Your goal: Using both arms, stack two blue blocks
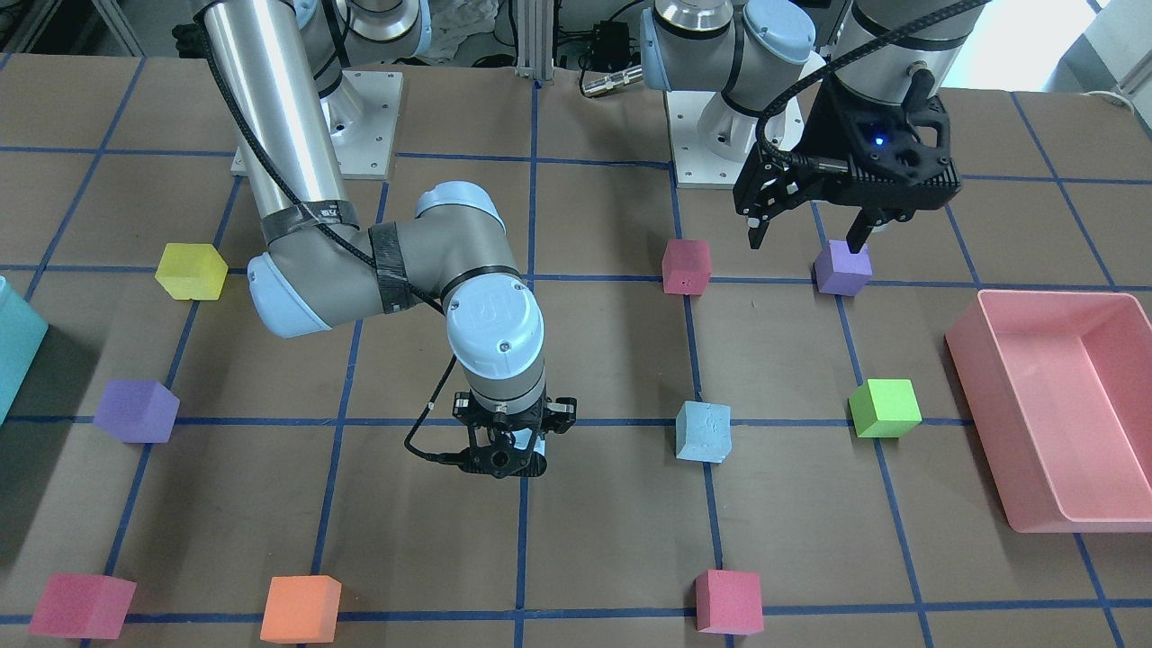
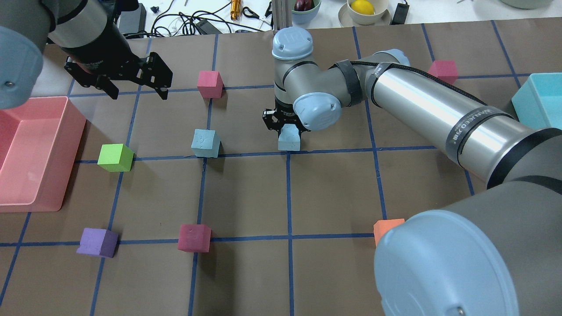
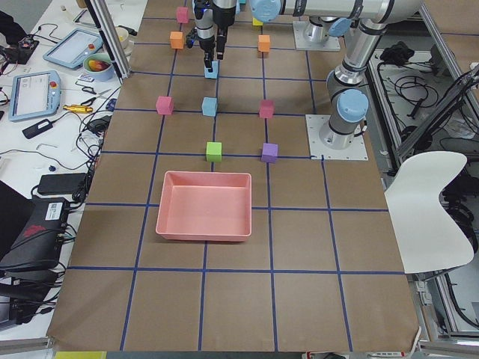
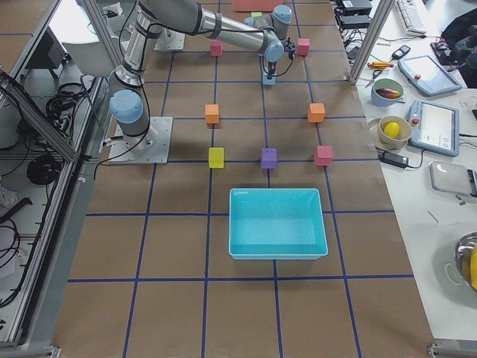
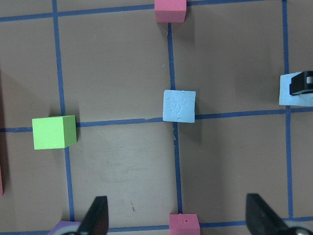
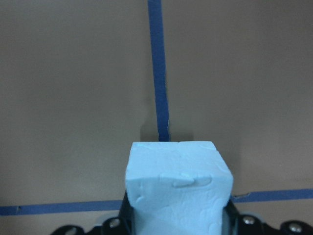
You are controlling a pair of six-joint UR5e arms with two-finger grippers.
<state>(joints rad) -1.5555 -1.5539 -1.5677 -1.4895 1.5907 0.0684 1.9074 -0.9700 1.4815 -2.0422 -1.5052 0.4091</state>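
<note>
Status, all positions taken off the free blue block (image 2: 205, 143): it sits upright and alone on the surface (image 2: 333, 193), at a crossing of the blue tape lines (image 2: 246, 154). Nothing touches it.

Right tool (image 2: 286, 130) points straight down and is clamped on the held blue block (image 2: 289, 142). In the left wrist view we see one of its black fingers (image 5: 303, 83) against the cube's side. The right wrist view shows that cube's scuffed top face sitting between the jaws. The held blue block is on the robot's right of the free blue block, on the same tape line and apart from it. We cannot tell whether it rests on the surface or hangs just off it.

Left tool (image 2: 138, 93) hangs high over the surface with jaws spread wide and nothing between them. Its wrist view looks straight down, with the free blue block near frame centre and the fingertips (image 5: 95, 218) at the bottom edge, on the robot's side of the block.

Green cube (image 2: 115, 157) is near the free blue block on the robot's left. The pink bin (image 2: 70, 153) is further out that way. We also see one magenta cube (image 2: 210, 83) on the far side of the free blue block and another (image 2: 194, 238) on the robot's side.
</note>
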